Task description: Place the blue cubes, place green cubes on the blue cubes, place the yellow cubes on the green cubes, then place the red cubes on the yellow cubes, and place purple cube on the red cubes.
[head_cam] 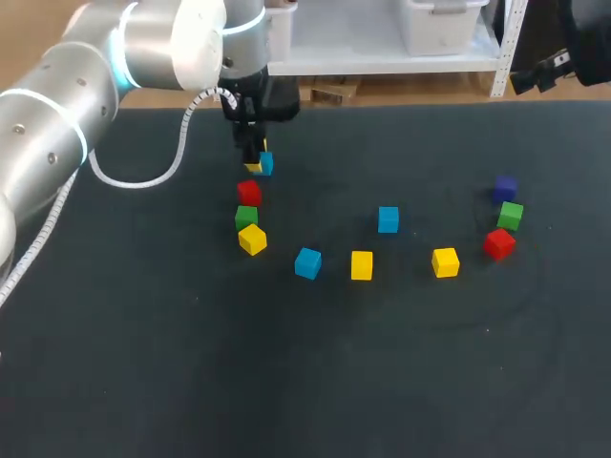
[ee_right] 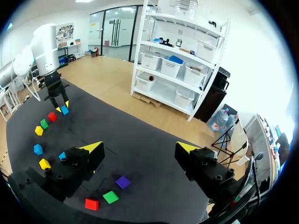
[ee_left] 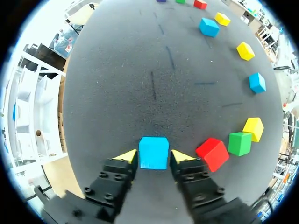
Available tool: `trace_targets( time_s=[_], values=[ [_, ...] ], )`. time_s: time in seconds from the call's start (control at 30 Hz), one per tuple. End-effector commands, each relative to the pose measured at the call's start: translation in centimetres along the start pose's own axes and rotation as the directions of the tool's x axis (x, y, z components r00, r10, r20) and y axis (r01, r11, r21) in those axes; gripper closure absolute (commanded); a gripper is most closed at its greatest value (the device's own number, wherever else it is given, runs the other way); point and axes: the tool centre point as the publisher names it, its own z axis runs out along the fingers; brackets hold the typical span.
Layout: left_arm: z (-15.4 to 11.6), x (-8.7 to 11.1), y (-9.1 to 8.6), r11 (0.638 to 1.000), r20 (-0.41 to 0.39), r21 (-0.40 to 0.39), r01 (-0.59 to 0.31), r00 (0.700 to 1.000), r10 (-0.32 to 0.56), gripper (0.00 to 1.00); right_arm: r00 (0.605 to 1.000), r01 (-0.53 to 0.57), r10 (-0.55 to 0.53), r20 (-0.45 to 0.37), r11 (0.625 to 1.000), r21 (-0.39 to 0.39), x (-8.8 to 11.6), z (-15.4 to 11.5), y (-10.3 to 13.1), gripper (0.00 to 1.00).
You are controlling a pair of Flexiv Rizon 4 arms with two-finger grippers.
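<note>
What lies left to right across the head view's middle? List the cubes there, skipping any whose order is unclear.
near blue cube → middle yellow cube → far blue cube → right yellow cube

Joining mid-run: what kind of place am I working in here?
Probably a robot lab test bench. It has a dark-covered table with small coloured cubes scattered on it, such as a yellow cube, and the left gripper is closing on a blue cube.
</note>
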Motion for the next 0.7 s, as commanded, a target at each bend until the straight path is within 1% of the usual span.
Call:
trace_targets(
  time_s=[0.03,0.17,0.37,0.53,0.63,0.67,0.7],
  values=[
    [-0.2,-0.2,0.8,0.997,-0.008,0.081,0.002,1.0,-0.001,1.0,1.0,0.0,0.0,0.004,0.998,0.066,0.2,-0.2,0.3,0.0],
    [-1.0,-0.5,0.8,0.997,-0.032,0.072,0.025,0.999,-0.022,1.0,1.0,0.0,0.0,0.004,0.998,0.066,0.2,-0.2,0.3,0.0],
    [-2.9,-1.3,0.5,0.995,-0.031,0.071,0.069,0.997,-0.066,1.0,1.0,0.0,0.0,0.004,0.998,0.066,0.2,-0.2,0.3,0.0],
    [-4.9,-2.3,-0.5,0.994,-0.04,0.056,0.09,0.995,-0.088,1.0,1.0,0.0,0.0,0.004,0.998,0.066,0.2,-0.2,0.3,0.0],
    [-6.1,-2.9,-1.3,0.991,-0.064,0.055,0.124,0.991,-0.121,1.0,1.0,0.0,0.0,0.004,0.998,0.066,0.2,-0.2,0.3,0.0],
    [-6.4,-3.1,-1.5,0.987,-0.077,0.054,0.152,0.986,-0.148,1.0,1.0,0.0,0.0,0.004,0.998,0.066,0.2,-0.2,0.3,0.0],
    [-6.6,-3.3,-1.8,0.986,-0.088,0.038,0.161,0.984,-0.157,1.0,1.0,0.0,0.0,0.004,0.998,0.066,0.2,-0.2,0.3,0.0]
  ],
)
